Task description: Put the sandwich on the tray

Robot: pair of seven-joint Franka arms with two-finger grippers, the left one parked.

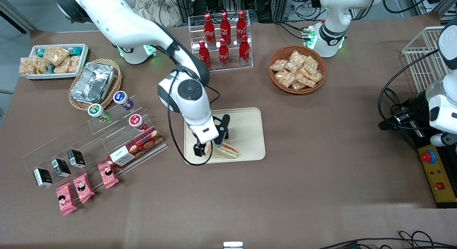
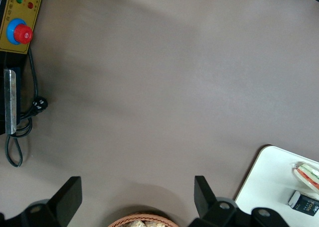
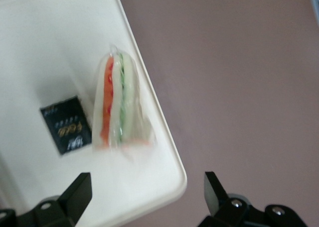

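Observation:
The sandwich point(image 3: 115, 105), a wrapped wedge with red and green filling, lies on the cream tray point(image 3: 50, 38) close to its rim. My right gripper point(image 3: 148, 187) is open and empty, apart from the sandwich, over the tray's rounded corner. One fingertip point(image 3: 79, 187) is over the tray and one point(image 3: 214, 189) over the brown table. In the front view the gripper point(image 1: 214, 142) hangs over the tray point(image 1: 250, 127) at the edge nearer the camera, with the sandwich point(image 1: 227, 150) just beside it. The sandwich point(image 2: 306, 173) on the tray point(image 2: 269, 182) also shows in the left wrist view.
A small black packet point(image 3: 67, 123) lies on the tray beside the sandwich. A clear rack with drinks and a biscuit box point(image 1: 135, 147) stands toward the working arm's end. Cola bottles point(image 1: 224, 38) and a snack basket point(image 1: 297, 68) stand farther from the camera.

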